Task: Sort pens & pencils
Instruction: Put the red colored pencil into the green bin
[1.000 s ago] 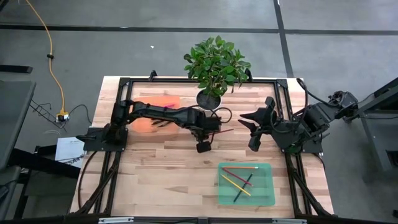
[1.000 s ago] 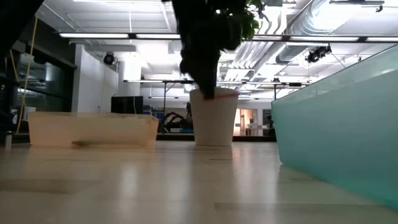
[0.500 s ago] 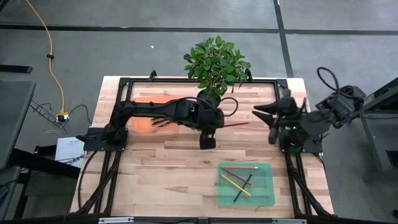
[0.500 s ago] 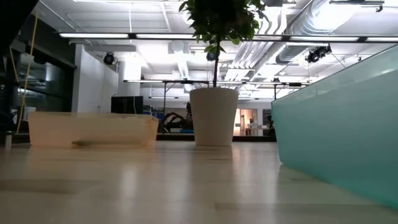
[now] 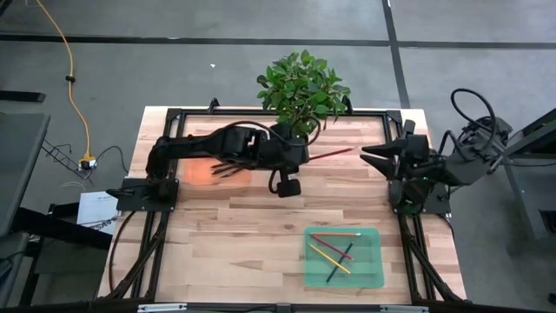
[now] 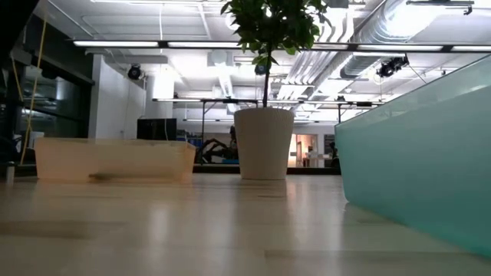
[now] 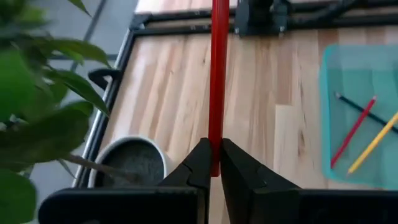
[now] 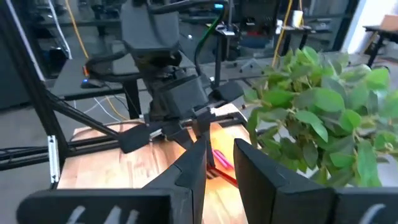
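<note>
My left gripper hangs above the table's middle, beside the plant's white pot, shut on a red pencil. The pencil points toward my right gripper, which stands open and empty near the right edge. An orange tray at the far left holds dark pens, and pink pens show there in the right wrist view. A teal tray at the near right holds red, yellow and dark pencils lying flat. My left gripper pinches the red pencil at one end between its two fingers. They come slanting down from the table's left. The pencil sticks out ahead of the fingers, at a steep angle to them, lifted clear of the table.
A leafy plant in the white pot stands at the far middle, close to my left arm. Black frame rails run round the wooden table. In the low view the teal tray's wall fills the right.
My left gripper has risen with the red pencil and tipped toward level, so the pencil's free end now reaches farther toward the right edge. My right gripper has drawn back toward the table's right edge and a little upward, still open.
</note>
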`<act>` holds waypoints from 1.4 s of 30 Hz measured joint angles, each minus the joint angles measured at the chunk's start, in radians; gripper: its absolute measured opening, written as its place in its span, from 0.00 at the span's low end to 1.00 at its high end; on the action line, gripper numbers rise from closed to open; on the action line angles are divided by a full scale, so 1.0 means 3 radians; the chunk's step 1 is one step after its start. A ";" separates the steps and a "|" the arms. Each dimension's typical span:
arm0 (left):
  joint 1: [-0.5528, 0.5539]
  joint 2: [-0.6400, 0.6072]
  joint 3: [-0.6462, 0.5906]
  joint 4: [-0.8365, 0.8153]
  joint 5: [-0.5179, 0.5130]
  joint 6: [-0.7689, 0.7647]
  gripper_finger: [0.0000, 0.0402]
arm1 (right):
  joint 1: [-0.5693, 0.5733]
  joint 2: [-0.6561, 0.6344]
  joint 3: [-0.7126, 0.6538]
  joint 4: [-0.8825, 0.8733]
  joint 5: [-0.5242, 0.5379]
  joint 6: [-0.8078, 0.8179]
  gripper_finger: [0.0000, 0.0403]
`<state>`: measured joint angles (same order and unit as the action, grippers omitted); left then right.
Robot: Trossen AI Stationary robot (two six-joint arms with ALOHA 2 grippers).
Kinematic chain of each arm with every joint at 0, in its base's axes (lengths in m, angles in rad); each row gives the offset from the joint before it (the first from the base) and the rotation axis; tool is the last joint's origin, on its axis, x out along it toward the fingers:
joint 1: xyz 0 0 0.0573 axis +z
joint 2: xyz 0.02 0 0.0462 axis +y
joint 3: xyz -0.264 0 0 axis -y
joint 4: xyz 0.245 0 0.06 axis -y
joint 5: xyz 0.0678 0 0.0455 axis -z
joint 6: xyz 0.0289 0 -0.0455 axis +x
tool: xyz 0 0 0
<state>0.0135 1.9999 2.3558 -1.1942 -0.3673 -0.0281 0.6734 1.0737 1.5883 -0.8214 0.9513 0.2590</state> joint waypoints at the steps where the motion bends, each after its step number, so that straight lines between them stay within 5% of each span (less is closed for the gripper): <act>1: -0.0002 -0.0010 0.0000 0.0032 -0.0017 0.0007 0.04 | 0.0009 -0.0003 0.0000 0.0024 -0.0002 -0.0021 0.18; 17: -0.0008 -0.0366 0.0001 0.0696 -0.0057 0.0291 0.04 | 0.0027 -0.0032 0.0000 0.0022 -0.0092 0.0035 0.18; 27: -0.0011 -0.0416 0.0000 0.1311 0.0553 0.0424 0.04 | 0.0017 0.0016 0.0000 0.0418 -0.0198 -0.0300 0.18; 42: -0.0031 -0.0397 0.0000 0.1460 0.0814 0.0430 0.04 | -0.0480 0.0067 0.0000 0.0738 -0.0975 -0.0637 0.20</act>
<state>0.0043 1.8809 2.3558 -0.7561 -0.1230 0.1009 0.5294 1.0939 1.5883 -0.5999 0.6587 0.0679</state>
